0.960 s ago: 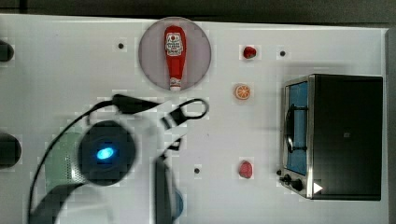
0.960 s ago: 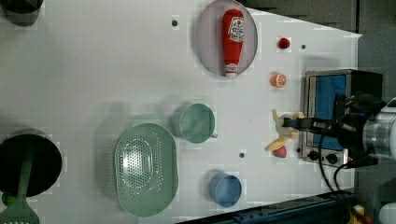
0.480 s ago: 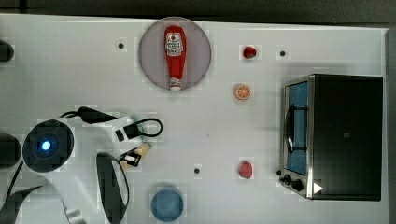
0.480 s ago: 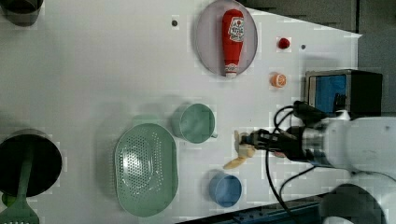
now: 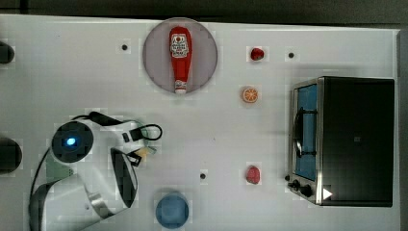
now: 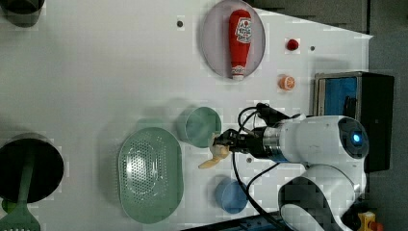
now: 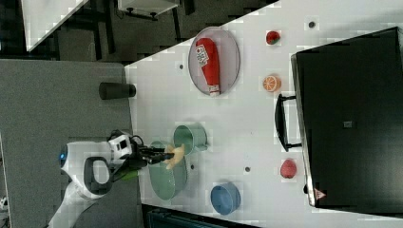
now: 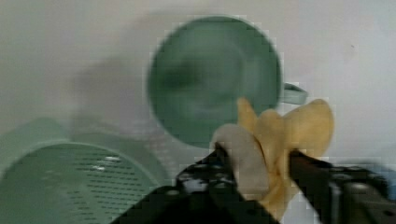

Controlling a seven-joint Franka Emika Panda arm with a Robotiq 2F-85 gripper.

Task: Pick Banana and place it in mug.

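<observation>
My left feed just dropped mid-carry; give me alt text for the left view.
The gripper holds the pale yellow toy banana in its jaws beside the round teal-green mug, not yet over its opening. A light green perforated oval basket and a round blue cup sit nearby.

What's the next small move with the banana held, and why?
Probably a short shift toward the mug's middle, then open. The gripper is shut on the banana, which in the left view hangs at the rim of the mug, not over its opening. The wrist view shows the same offset, and the mug looks empty.
</observation>
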